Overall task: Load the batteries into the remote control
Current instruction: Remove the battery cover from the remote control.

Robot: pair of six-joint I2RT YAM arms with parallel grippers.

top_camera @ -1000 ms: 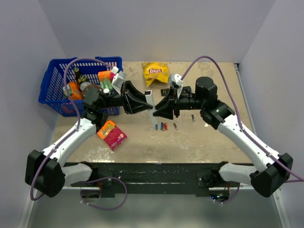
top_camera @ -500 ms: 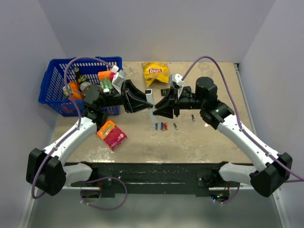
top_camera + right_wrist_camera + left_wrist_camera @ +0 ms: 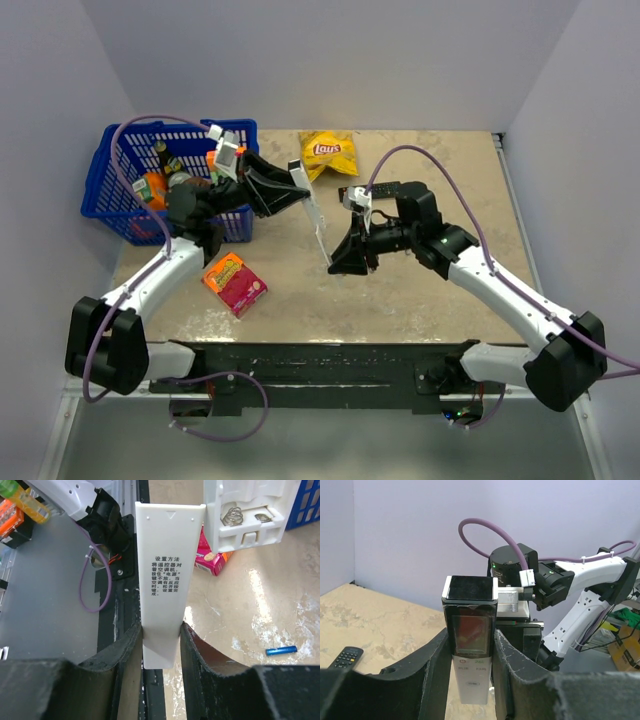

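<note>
Two pincers, both set narrow and both gripping. The left pincer (image 3: pixel 470 680) pinches the slim white rectangular stick remote (image 3: pixel 470 630) across its width. The dark glossy end stands clear above the fingertips and the white body runs down between them. The right pincer (image 3: pixel 161 652) pinches the detachable white plastic back strip (image 3: pixel 167 565) by one end. The rest of the strip, printed with black characters, projects ahead of the fingers. Both pieces are held off the desk (image 3: pixel 240 610), between the two pincers.

Right wrist view only:
- The remote's open battery bay, with coil spring and contact exposed, sits just right of the strip's far end; touching or apart, cannot tell.
- One thin blue cylindrical battery (image 3: pixel 281 650) lies on the desk to the right of the pincer.
- A pink snack packet (image 3: pixel 212 560) lies beyond.

Left wrist view only: a black many-button remote (image 3: pixel 346 657) lies on the desk, left of the pincer.

Top view: a blue plastic basket (image 3: pixel 110 180) sits behind the left pincer, and a yellow crisp bag (image 3: pixel 327 152) lies beyond both.
</note>
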